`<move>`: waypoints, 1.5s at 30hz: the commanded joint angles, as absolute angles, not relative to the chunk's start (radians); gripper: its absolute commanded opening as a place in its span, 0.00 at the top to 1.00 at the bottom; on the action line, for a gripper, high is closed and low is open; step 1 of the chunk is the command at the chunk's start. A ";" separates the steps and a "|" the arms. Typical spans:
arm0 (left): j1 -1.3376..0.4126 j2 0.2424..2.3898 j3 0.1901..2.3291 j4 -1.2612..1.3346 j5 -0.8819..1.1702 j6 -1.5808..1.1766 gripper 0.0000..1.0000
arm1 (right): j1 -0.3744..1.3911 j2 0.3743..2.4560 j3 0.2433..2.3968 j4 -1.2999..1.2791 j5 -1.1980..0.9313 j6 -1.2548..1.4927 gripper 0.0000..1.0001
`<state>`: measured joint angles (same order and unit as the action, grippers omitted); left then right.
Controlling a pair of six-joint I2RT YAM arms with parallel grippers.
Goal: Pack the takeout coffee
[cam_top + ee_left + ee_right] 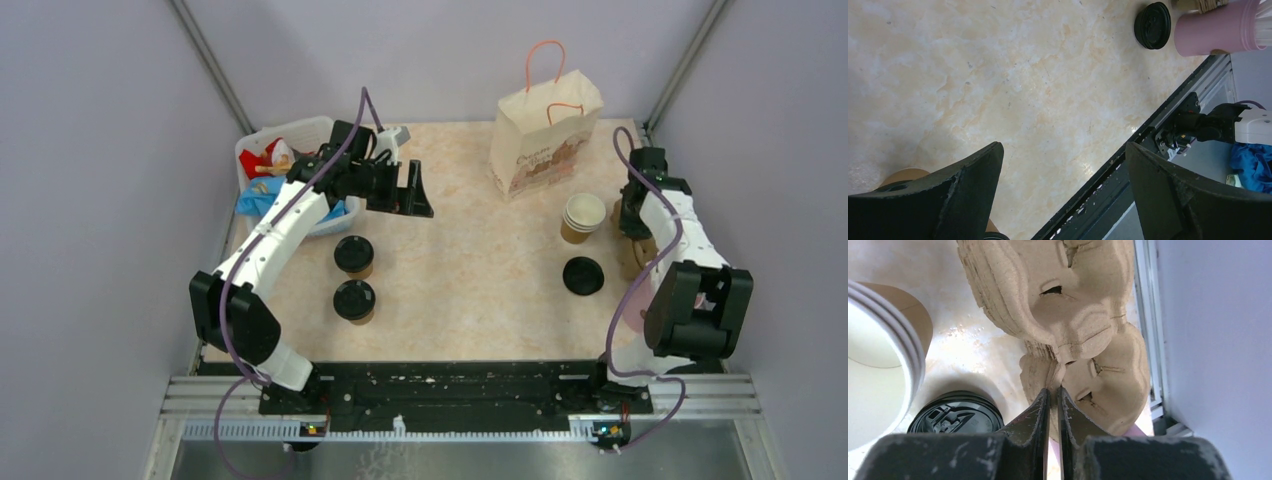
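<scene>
Two brown paper cups with black lids stand at the left of the table, one (353, 255) behind the other (354, 301). My left gripper (412, 203) is open and empty, above the table behind and to the right of them. In the left wrist view (1063, 146) its fingers stand wide apart over bare table, with a lidded brown cup (900, 176) at the lower left edge. My right gripper (1053, 390) is shut on the edge of the brown moulded-pulp tray stack (1073, 300) at the table's right edge (630, 228).
A stack of open brown cups (583, 216) and black lids (583, 275) sit right of centre. A paper bag (545, 132) stands at the back. A white basket (300, 135) of items is back left. A pink cup (1218, 32) stands by the lids.
</scene>
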<state>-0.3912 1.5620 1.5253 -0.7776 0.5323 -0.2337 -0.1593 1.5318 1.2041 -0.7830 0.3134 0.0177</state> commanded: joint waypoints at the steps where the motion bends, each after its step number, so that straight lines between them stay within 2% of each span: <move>1: -0.388 1.511 1.513 -0.733 0.558 -0.235 0.03 | -0.105 1.471 1.191 -0.725 0.486 -0.027 1.00; 21: -0.387 1.496 1.503 -0.729 0.560 -0.238 0.03 | -0.046 1.504 1.148 -0.793 0.413 -0.063 1.00; 25: -0.387 1.498 1.501 -0.728 0.560 -0.238 0.03 | -0.047 1.479 1.155 -0.831 0.399 -0.067 0.86; 28: -0.387 1.500 1.499 -0.725 0.565 -0.238 0.03 | -0.048 1.465 1.147 -0.840 0.392 -0.079 0.79; 33: -0.387 1.505 1.496 -0.725 0.565 -0.232 0.03 | -0.079 1.455 1.145 -0.852 0.352 -0.084 0.85; 45: -0.387 1.510 1.503 -0.725 0.557 -0.225 0.02 | -0.076 1.467 1.126 -0.834 0.318 -0.125 0.82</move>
<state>-0.3912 1.5352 1.5032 -0.7620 0.5423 -0.2363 -0.0742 1.4857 1.1202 -0.8463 0.3374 -0.1070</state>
